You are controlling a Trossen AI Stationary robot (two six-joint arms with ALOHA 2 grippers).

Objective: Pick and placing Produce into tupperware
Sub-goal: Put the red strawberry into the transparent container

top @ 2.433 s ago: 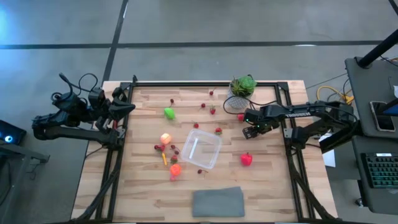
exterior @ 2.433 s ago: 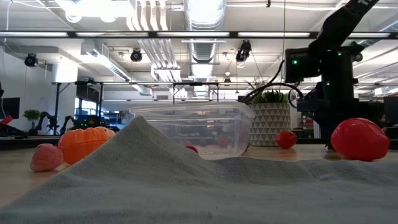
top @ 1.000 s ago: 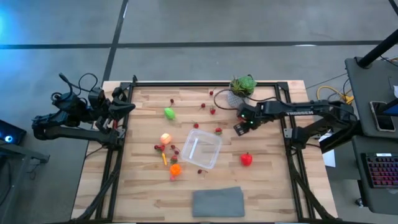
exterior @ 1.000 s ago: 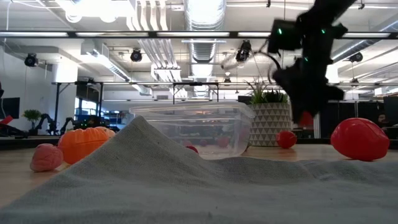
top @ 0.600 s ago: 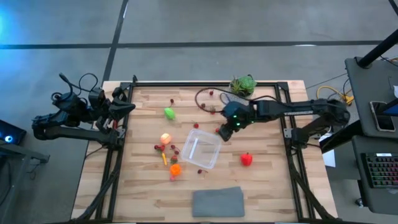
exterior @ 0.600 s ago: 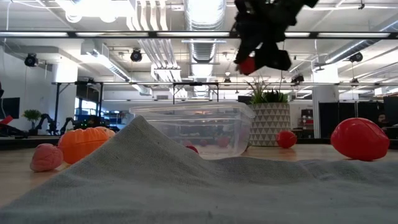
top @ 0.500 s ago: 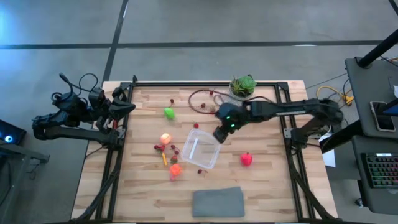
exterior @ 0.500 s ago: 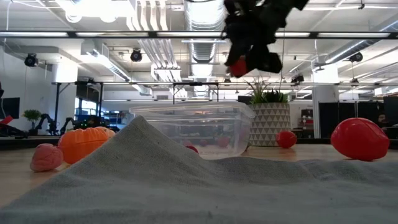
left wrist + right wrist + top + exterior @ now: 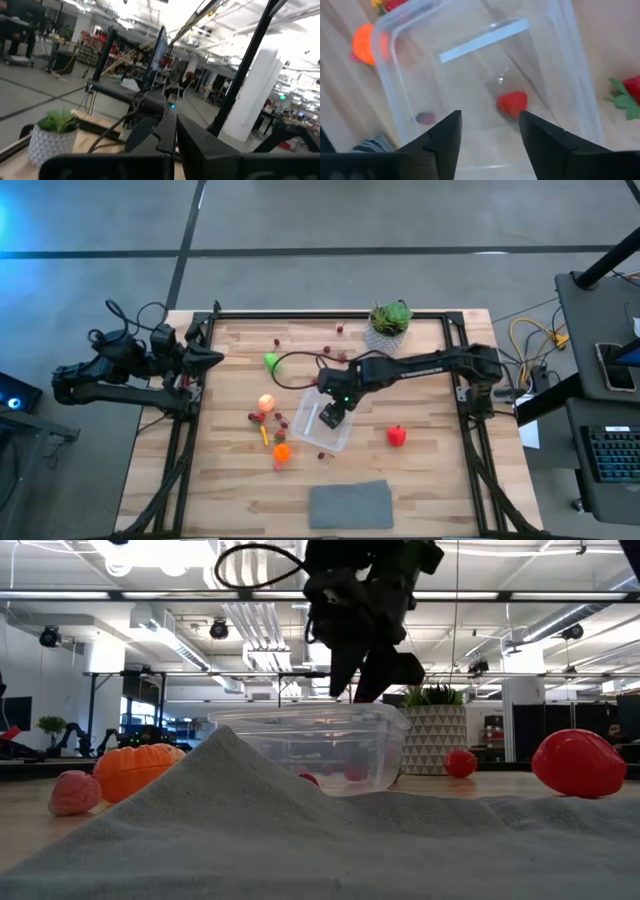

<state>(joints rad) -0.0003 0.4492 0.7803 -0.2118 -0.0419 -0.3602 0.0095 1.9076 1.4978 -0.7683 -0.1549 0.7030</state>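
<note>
Red toy fruit (image 9: 512,104) lies inside the clear tupperware (image 9: 326,422) mid-surface under the right gripper (image 9: 489,131), fingers spread and empty, which could snag the rim and tip it when lifting.

Bright, even ceiling light; the pale wooden tabletop (image 9: 420,470) shows only faint shadows. A blue glare marks the high view's left edge. In the low view the grey cloth (image 9: 300,840) looms soft in front. The left wrist view is blurred, washed pale by ceiling lamps.

Right pincer (image 9: 490,131) apparently dropped red berry (image 9: 513,103) into tupperware (image 9: 345,432).
</note>
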